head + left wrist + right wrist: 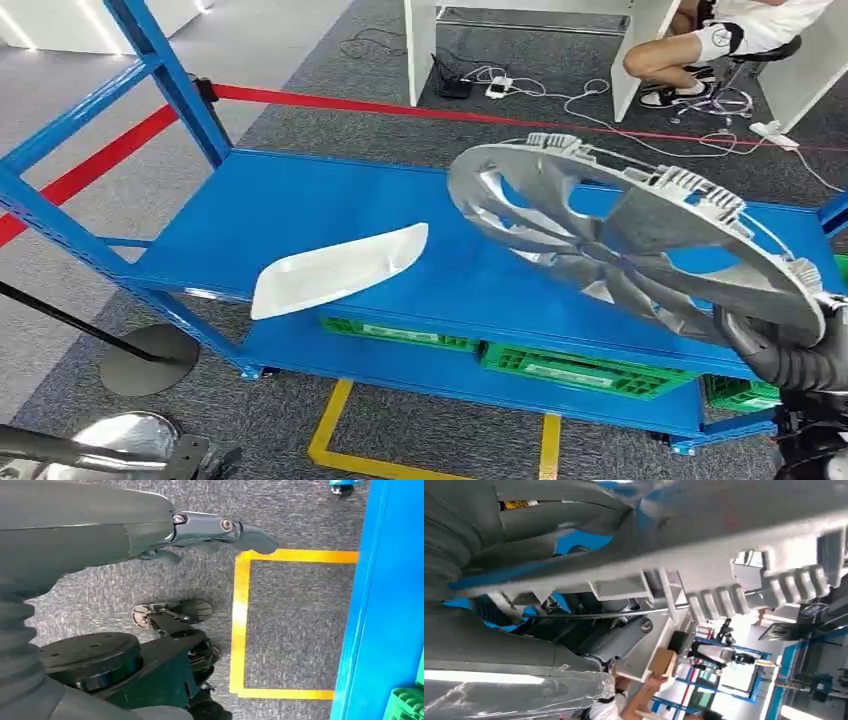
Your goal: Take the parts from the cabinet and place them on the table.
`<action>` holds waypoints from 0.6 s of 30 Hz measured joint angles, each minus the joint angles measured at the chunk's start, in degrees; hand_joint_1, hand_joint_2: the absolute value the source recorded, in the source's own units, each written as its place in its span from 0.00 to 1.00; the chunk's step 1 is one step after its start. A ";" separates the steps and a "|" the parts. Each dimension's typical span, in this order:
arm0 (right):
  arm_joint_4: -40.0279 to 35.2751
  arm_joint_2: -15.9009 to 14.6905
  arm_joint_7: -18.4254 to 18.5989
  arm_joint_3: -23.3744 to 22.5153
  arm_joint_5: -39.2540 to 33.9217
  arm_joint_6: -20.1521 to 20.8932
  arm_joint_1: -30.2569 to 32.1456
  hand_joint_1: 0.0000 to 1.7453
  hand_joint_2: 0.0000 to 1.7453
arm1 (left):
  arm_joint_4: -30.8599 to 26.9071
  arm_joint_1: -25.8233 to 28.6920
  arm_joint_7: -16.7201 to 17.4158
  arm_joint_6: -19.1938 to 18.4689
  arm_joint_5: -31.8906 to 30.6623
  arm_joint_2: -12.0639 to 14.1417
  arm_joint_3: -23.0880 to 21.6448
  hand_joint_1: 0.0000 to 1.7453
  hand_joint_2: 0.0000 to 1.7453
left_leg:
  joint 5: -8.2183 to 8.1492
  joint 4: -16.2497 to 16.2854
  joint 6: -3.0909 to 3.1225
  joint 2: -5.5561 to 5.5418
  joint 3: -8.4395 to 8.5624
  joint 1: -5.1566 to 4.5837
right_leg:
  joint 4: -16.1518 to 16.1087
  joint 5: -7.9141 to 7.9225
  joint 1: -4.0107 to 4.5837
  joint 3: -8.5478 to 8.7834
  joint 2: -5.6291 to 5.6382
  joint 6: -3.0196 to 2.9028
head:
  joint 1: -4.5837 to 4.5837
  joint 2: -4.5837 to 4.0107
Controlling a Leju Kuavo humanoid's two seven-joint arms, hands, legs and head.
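A silver wheel cover point(630, 235) hangs tilted above the right half of the blue shelf top point(300, 210). My right hand point(780, 355) grips its rim at the lower right edge. In the right wrist view the ribbed rim of the wheel cover point(704, 575) runs close across the picture, with my right hand point(499, 530) wrapped against it. A white curved part point(340, 268) lies flat on the shelf top near its front edge, left of the wheel cover. My left hand point(225, 530) hangs beside my body over the floor, fingers stretched out and holding nothing.
Green crates point(580, 368) sit on the lower shelf. Blue uprights point(170, 80) stand at the rack's left end. A red barrier tape point(340, 103) runs behind, with a stanchion base point(150, 358) at the left. Yellow floor marking point(335, 430) lies in front. A person point(720, 40) sits at the far right.
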 joint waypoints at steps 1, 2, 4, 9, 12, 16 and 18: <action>-0.11 0.00 -0.15 -0.11 -0.55 0.41 -0.06 1.00 1.00 | 0.11 -0.02 -0.11 0.00 0.02 -0.07 0.02 0.00 1.00 | 0.00 0.00 0.00 0.00 0.00 0.00 | 0.00 0.00 0.00 0.00 0.00 0.00 | 0.00 0.02; -0.18 0.00 -0.17 -0.17 -0.90 0.79 -0.21 1.00 1.00 | 0.15 -0.02 -0.15 0.04 0.24 -0.09 0.07 0.00 1.00 | 0.00 0.00 0.00 0.00 -0.01 0.00 | 0.00 0.00 0.00 -0.01 0.00 0.00 | 0.00 0.02; -0.35 0.00 -0.15 -0.24 -1.55 1.20 -0.83 1.00 1.00 | 0.20 -0.02 -0.15 0.50 0.50 -0.13 0.13 0.00 1.00 | 0.00 0.00 0.00 0.00 -0.01 0.00 | 0.00 0.00 0.00 -0.02 0.02 0.00 | 0.00 0.02; -0.65 0.28 0.39 -0.09 -3.54 2.55 -1.74 1.00 1.00 | 0.41 0.65 -0.55 1.99 2.08 -0.04 0.57 0.00 1.00 | -0.26 0.33 0.36 -0.01 -0.16 -0.16 | -0.10 0.01 -0.20 0.02 -0.02 0.17 | -0.02 0.02; -1.33 0.42 0.77 0.02 -6.68 3.47 -1.73 1.00 1.00 | 0.39 1.67 -1.16 2.93 3.26 0.31 0.92 0.00 1.00 | -0.32 0.49 0.72 0.00 -0.27 -0.25 | -0.49 0.22 -0.29 0.13 0.00 0.61 | 0.00 0.02; -2.10 0.44 0.41 -0.46 -10.25 4.19 -2.25 1.00 1.00 | 0.28 1.88 -1.64 3.06 3.39 0.57 1.09 0.00 1.00 | 0.85 -0.90 1.52 0.21 0.31 0.63 | 5.62 -4.54 0.05 -2.48 -0.12 0.98 | 0.24 0.02; -2.23 0.44 -0.42 -0.94 -10.75 3.95 -2.20 1.00 1.00 | 0.28 1.54 -1.59 3.08 2.34 0.46 0.92 0.00 1.00 | 0.85 -0.85 1.51 0.20 0.20 0.63 | 15.18 -8.76 0.02 -6.44 -0.14 1.19 | 0.24 0.02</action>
